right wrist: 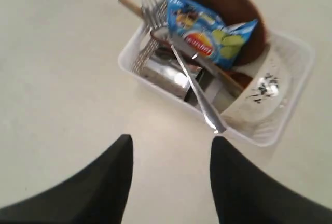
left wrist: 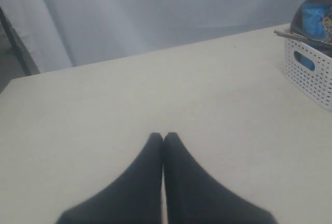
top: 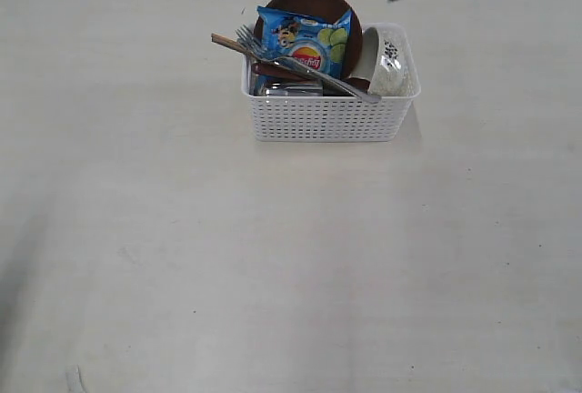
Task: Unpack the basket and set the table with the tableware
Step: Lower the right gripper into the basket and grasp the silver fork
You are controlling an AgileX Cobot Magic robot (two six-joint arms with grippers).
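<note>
A white perforated basket (top: 327,118) sits on the pale cream bench (top: 273,256), toward the far middle of it in the exterior view, with bare bench all around it; it is still fully packed. A blue chips bag (top: 305,43) stands upright inside it, leaning against a brown plate (top: 314,0) that is set on edge behind it and rises above the rim. A white bowl (top: 386,65) with a small dark pattern rests tilted at the basket's right end. A steel fork (top: 300,65) lies slanted across the top, its tines sticking out past the left rim and its handle end resting near the front rim by the bowl. A wooden handle (top: 227,43) pokes out over the left rim just beside the tines; I cannot tell whether it belongs to a spoon or to chopsticks. A shiny steel cup (right wrist: 166,76) lies low in the basket under the fork. My right claw (right wrist: 171,140) hangs high above the bench, its two dark fingers spread wide with nothing between them and touching nothing. My left claw (left wrist: 163,138) is pressed together, tip against tip and holding nothing, above bare bench and well apart from the basket, whose end wall with a handle slot shows at the edge of the left wrist view.
</note>
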